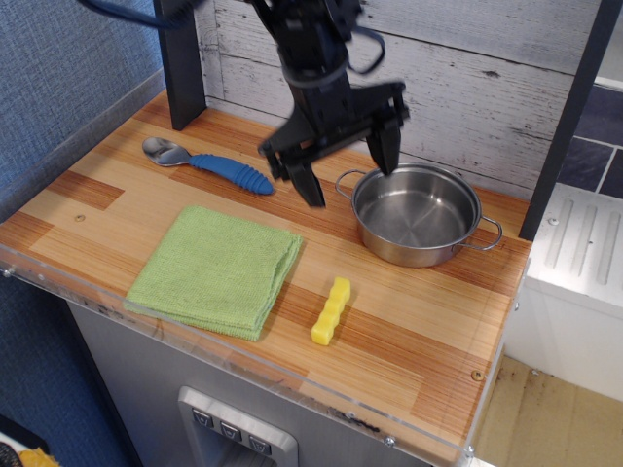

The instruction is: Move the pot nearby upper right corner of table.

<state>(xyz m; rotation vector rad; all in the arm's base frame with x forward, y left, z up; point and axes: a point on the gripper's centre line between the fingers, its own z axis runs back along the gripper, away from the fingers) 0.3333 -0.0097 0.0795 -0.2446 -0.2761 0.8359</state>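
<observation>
The shiny steel pot [419, 216] with two wire loop handles stands on the wooden table [409, 321] near its back right corner, close to the white plank wall. My gripper [348, 167] hangs open and empty above the pot's left rim. One finger [311, 183] is left of the pot and the other finger [383, 146] is above its back rim. It touches nothing.
A green folded cloth [219, 269] lies at the front left. A yellow block [331, 311] lies in front of the pot. A spoon with a blue handle [209, 164] lies at the back left. A dark post [183, 68] stands at the back left, another post [569, 117] at the right.
</observation>
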